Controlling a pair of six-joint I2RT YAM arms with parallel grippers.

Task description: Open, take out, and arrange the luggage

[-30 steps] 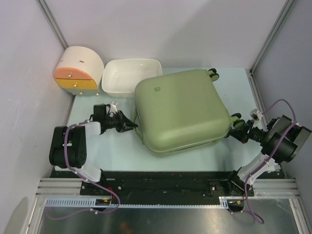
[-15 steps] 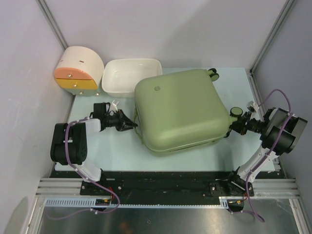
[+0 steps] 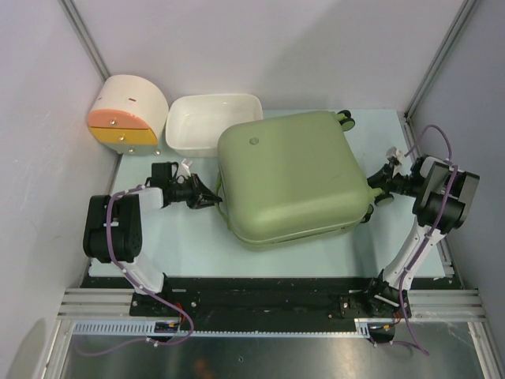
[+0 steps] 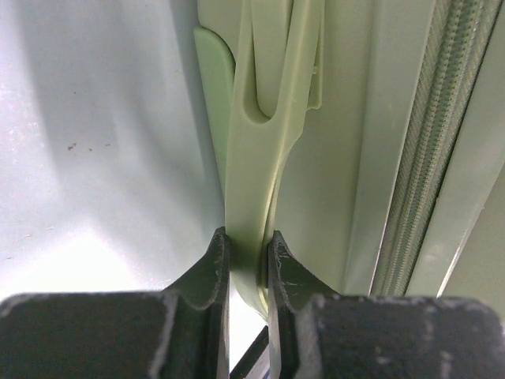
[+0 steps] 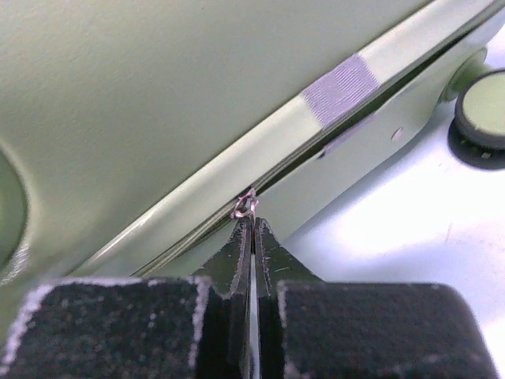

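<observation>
The luggage (image 3: 292, 178) lies flat and shut on the table (image 3: 189, 237), so opening is the step in hand; next, the right gripper (image 5: 252, 230) should draw the zipper pull (image 5: 246, 205) along the seam while the left gripper (image 4: 243, 257) steadies it. Only the wrist views show the grips: right fingers pressed together on the pull's ring, left fingers pinching the side handle (image 4: 256, 158).

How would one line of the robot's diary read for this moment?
step: opening luggage | left gripper: clamped on handle | right gripper: pinching zipper pull | lid: closed
</observation>
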